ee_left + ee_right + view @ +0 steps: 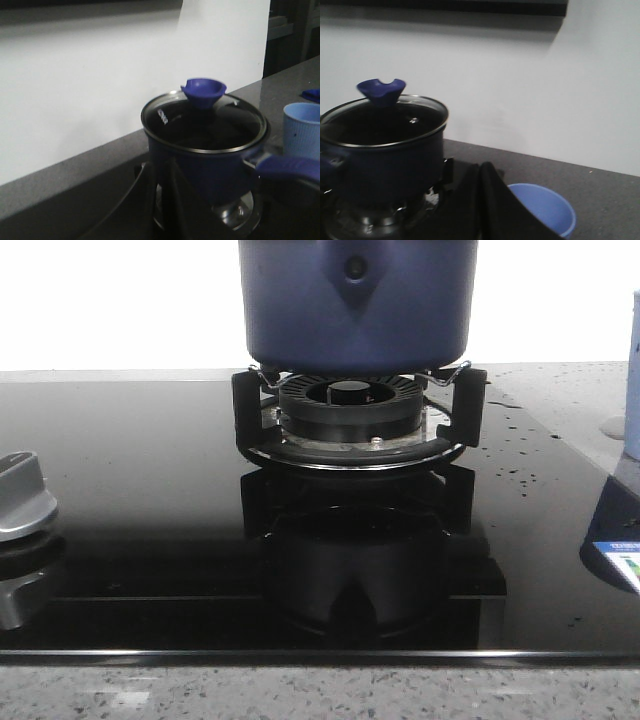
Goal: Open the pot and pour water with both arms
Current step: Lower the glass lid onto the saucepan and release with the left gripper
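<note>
The dark navy-blue pot stands on the gas burner, its top cut off in the front view. A glass lid with a blue knob covers it, and its blue handle sticks out sideways. In the right wrist view the pot and the lid knob show as well. My left gripper is shut and empty, short of the pot's wall. Beside the pot, my right gripper is shut and empty, between the pot and a pale blue cup. Neither gripper shows in the front view.
The black glass hob has a silver control knob at its left. The pale blue cup stands on the speckled counter right of the hob, near the pot's handle. Water drops dot the hob's right side. A white wall rises behind.
</note>
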